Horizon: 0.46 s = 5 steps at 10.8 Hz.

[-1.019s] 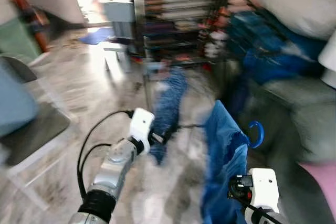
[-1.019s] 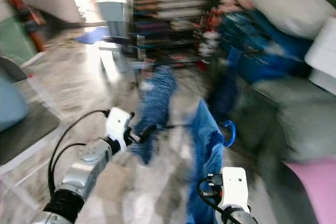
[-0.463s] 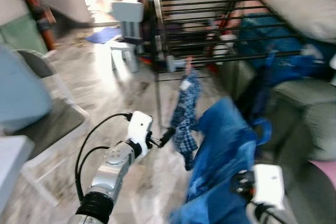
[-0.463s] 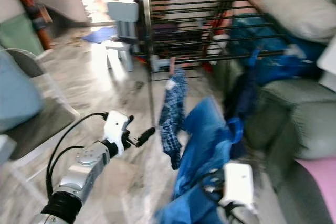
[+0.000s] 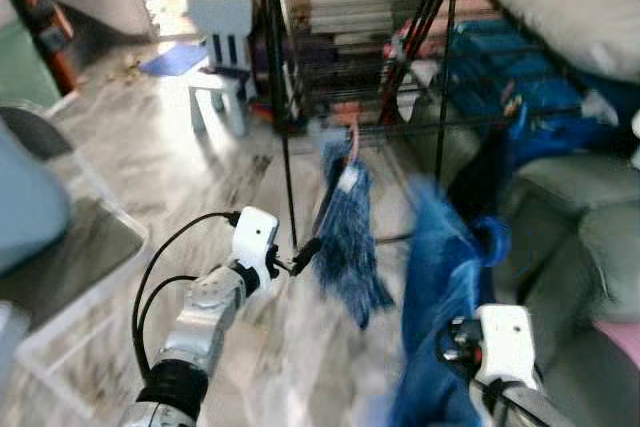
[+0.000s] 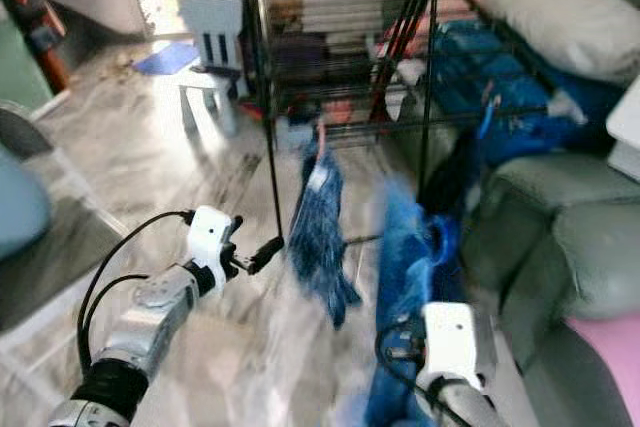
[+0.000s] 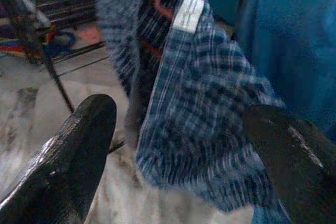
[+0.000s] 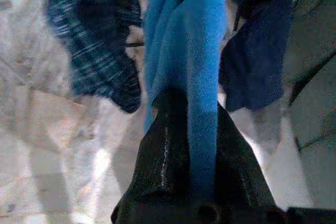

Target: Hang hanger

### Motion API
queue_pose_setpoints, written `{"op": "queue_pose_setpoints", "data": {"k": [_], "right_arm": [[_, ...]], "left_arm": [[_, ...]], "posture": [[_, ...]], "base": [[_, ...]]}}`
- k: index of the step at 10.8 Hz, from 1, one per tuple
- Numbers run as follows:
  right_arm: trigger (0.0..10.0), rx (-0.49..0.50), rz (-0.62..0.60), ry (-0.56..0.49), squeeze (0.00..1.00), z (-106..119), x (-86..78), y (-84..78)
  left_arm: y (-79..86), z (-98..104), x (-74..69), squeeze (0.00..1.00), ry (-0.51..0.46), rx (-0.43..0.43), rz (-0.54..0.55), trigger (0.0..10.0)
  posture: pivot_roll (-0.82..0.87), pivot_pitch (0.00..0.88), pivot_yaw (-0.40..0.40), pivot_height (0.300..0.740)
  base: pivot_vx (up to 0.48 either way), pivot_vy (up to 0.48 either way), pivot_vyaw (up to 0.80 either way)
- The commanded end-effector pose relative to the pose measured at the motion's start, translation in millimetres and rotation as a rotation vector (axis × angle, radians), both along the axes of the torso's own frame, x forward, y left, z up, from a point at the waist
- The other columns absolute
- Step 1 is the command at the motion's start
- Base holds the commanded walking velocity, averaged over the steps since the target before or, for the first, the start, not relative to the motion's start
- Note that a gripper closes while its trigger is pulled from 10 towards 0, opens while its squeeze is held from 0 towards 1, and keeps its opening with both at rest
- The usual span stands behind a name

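Open floor (image 5: 150,147) at left, drying rack (image 5: 360,37), hung plaid shirt (image 5: 350,237) blocking ahead

A black wire drying rack (image 5: 360,37) stands on the marbled floor (image 5: 150,147) at upper centre, a plaid garment (image 5: 345,232) hanging from its front rail; a small white chair (image 5: 220,52) stands upper left.

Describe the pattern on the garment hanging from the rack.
Blue-and-white plaid on the hanging garment, clearest in the left wrist view.

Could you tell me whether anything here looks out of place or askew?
The plaid shirt hangs bunched and lopsided from the drying rack, with its label flipped outward. The blue cloth is pinched in the right tool as a twisted bundle. The left tool sits open beside the shirt, touching nothing.
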State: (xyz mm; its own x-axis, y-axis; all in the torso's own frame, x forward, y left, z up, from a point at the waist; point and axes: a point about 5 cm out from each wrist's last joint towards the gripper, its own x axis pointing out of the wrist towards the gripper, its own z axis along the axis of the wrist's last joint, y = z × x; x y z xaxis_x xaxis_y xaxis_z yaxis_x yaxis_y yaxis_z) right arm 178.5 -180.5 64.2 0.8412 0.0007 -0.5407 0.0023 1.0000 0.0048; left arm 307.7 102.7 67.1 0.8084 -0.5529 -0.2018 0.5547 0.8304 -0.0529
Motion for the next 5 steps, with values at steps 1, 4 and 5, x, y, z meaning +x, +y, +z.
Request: {"op": "queue_pose_setpoints", "data": {"k": [1, 4, 5], "right_arm": [[10.0, -0.028, 0.035, -0.037, 0.0, 9.3, 7.3, -1.9], [10.0, -0.05, 0.012, -0.049, 0.0, 10.6, 11.6, -8.6], [10.0, -0.053, 0.013, -0.048, 0.0, 9.7, 12.2, -8.5]], "left_arm": [[-8.6, 4.7, 2.1, 0.0, -0.017, -0.006, -0.028, 10.0], [-10.3, 3.4, 2.4, 0.0, -0.015, -0.01, -0.026, 10.0], [-10.0, 2.3, 2.0, 0.0, -0.012, -0.009, -0.023, 10.0]], "posture": [[-0.09, 0.0, 0.043, 0.74], [-0.09, 0.0, 0.038, 0.74], [-0.09, 0.0, 0.039, 0.74]], "base": [[0.454, 0.0, 0.0], [0.454, 0.0, 0.0], [0.454, 0.0, 0.0]]}}
